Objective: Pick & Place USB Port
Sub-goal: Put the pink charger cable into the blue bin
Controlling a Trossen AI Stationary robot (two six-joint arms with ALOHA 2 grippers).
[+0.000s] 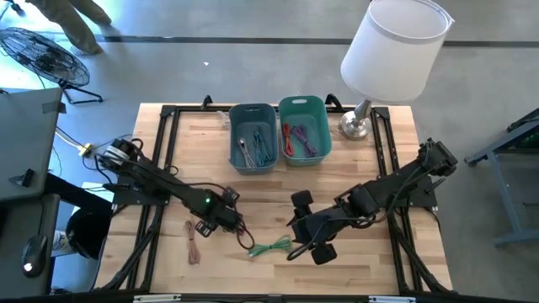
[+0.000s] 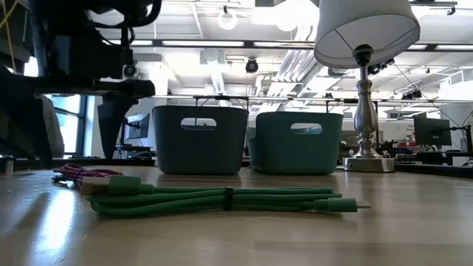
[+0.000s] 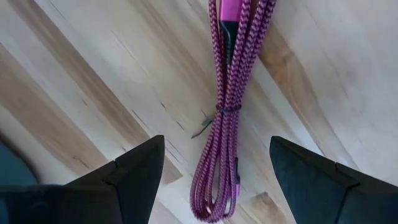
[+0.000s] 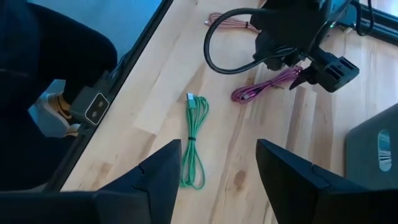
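Note:
Three bundled USB cables lie on the wooden table near its front. A purple braided cable lies between the fingers of my left gripper, which points down over it, open, without touching it. In the right wrist view the purple cable lies just under the left gripper. A green cable lies between the two arms; it is nearest in the low view. A pink cable lies further left. My right gripper hangs open, above the table and to the right of the green cable.
Two bins stand side by side at the back: a blue one and a teal one, each with cables inside. A lamp stands at the back right. A black frame runs around the table's edges.

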